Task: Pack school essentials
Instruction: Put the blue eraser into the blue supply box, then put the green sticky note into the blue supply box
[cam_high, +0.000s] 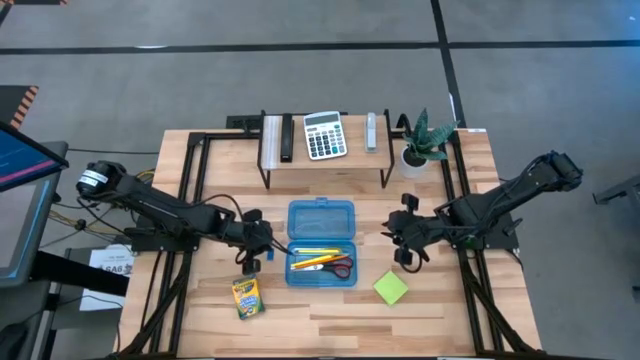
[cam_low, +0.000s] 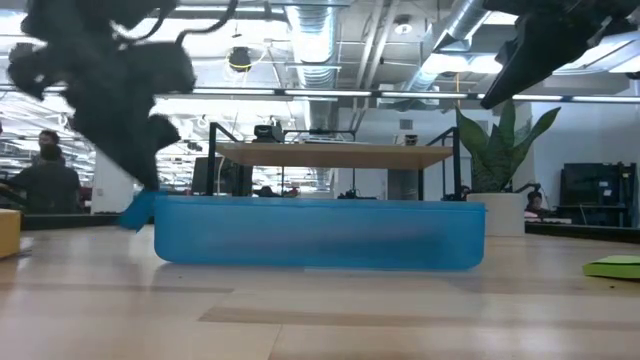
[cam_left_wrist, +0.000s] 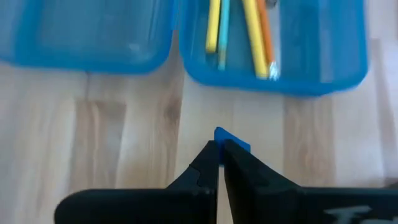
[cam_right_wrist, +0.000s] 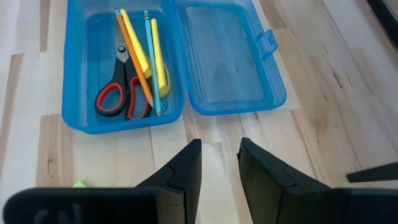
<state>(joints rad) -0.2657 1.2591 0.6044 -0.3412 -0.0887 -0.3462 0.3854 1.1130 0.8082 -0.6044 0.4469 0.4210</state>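
Pencils (cam_right_wrist: 140, 53), yellow ones beside an orange one and a thin teal pen (cam_right_wrist: 151, 62), lie side by side in the tray half of an open blue plastic case (cam_high: 322, 243) near the middle of the table (cam_high: 330, 310), their long axes running across the tray from the left side toward the right. Red-handled scissors (cam_right_wrist: 121, 87) lie alongside them, loops toward the right side of the table, blades pointing left. The case is translucent, smooth and round-cornered, its lid half folded flat toward the far edge with a small latch tab showing. The left gripper (cam_high: 250, 262) hangs just off the case's left end, fingers (cam_left_wrist: 208, 171) clenched on a small blue eraser (cam_left_wrist: 231, 140), a flat slab whose corner juts past the tips toward the tray. Toward the near edge from it, a yellow-green crayon box (cam_high: 246, 296) lies flat on the pale wood, long axis roughly from near edge to far edge. The right gripper (cam_high: 404, 243) waits off the case's right end, fingers parted and holding nothing. A lime-green sticky-note pad (cam_high: 391, 288), square and turned cornerwise, rests nearer the front right. A low shelf (cam_high: 325, 160) along the far edge carries a calculator (cam_high: 324, 135) and dark bars, with a potted plant (cam_high: 420, 143) beside it. Bare wood lies open along the near edge.
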